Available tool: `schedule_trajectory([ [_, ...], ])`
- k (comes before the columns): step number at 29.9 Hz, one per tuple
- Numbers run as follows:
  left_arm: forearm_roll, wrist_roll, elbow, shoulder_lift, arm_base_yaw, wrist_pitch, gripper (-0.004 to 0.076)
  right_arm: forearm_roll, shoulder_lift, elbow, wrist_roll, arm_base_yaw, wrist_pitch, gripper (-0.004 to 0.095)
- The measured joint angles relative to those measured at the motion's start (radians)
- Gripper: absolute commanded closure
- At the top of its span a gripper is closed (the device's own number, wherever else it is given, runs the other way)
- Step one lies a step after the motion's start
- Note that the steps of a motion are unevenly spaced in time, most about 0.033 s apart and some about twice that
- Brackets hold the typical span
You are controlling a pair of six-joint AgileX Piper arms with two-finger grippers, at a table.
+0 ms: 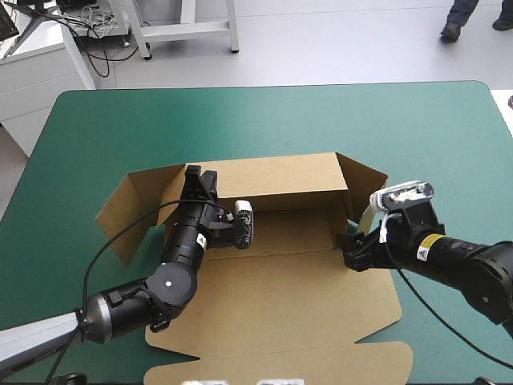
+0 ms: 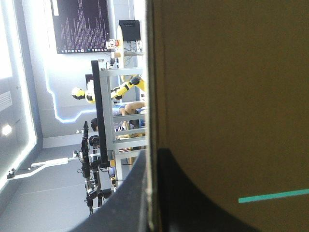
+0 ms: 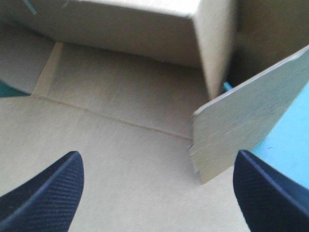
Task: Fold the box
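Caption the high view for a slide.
Left pincer grips the box's raised back wall; right pincer, open, sits beside the right flap.

Matt brown board box, finely ribbed black fingers, seemingly smooth teal-green cover

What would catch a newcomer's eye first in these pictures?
The brown box sprawls across the middle of the teal-green table, its back wall raised, its near panel flat. The left gripper pinches that wall near its left end, while the right gripper hovers open at the box's right end.
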State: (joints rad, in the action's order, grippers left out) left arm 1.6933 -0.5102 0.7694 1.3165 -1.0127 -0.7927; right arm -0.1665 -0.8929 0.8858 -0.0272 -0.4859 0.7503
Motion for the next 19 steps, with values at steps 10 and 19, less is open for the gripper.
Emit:
schedule_trajectory([
  [10,0.000,0.000,0.000,0.000,0.000,0.000,0.0734,0.425,-0.120,0.377,-0.278,0.000,0.156,0.0150],
  [19,0.000,0.000,0.000,0.000,0.000,0.000,0.0734,0.579,-0.398,0.748,-0.278,0.000,0.339,0.0150],
])
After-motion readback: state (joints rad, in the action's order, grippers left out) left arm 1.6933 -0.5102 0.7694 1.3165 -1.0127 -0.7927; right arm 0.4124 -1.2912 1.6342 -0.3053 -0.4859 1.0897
